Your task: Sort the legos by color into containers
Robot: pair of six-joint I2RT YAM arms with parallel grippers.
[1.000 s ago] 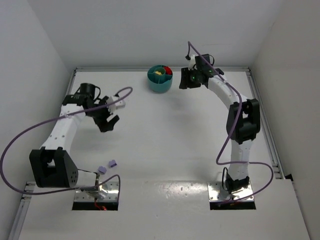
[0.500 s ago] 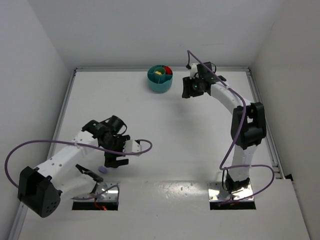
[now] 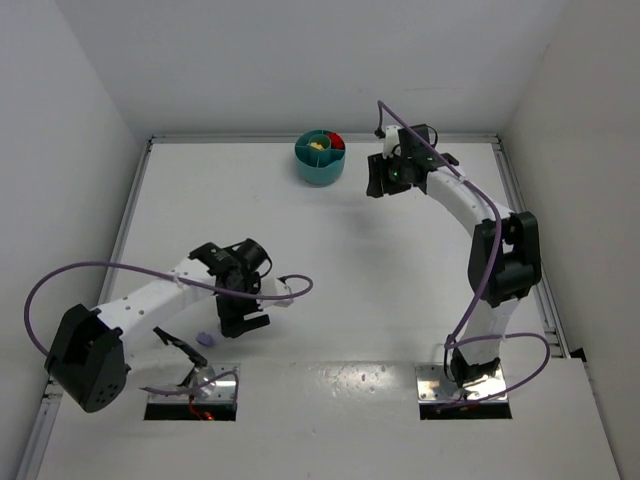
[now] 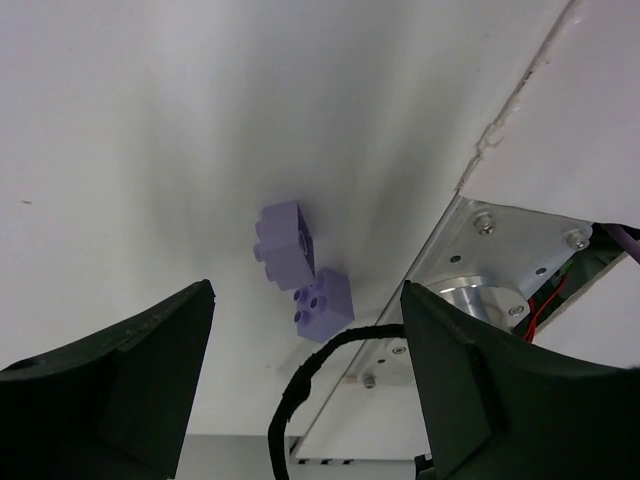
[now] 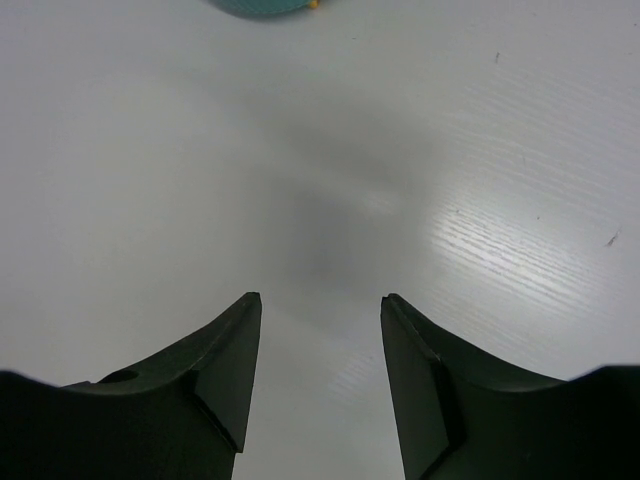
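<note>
Two pale purple legos lie touching each other on the white table, close to the left arm's base plate. My left gripper hangs above them, open, with nothing between its fingers. From the top view only one purple lego shows, beside the left gripper. The round teal bowl stands at the far middle, with yellow legos and red legos in separate compartments. My right gripper is to the right of the bowl, open and empty. The bowl's edge just shows at the top of its wrist view.
A black cable loops across the near part of the left wrist view, just below the purple legos. A raised rail runs along the table's left side, another along the right. White walls close in on three sides.
The left arm swung from the left middle of the table toward the near edge and now hangs over the purple legos, its jaws slightly narrower. The right gripper drifted a little right, away from the bowl.
</note>
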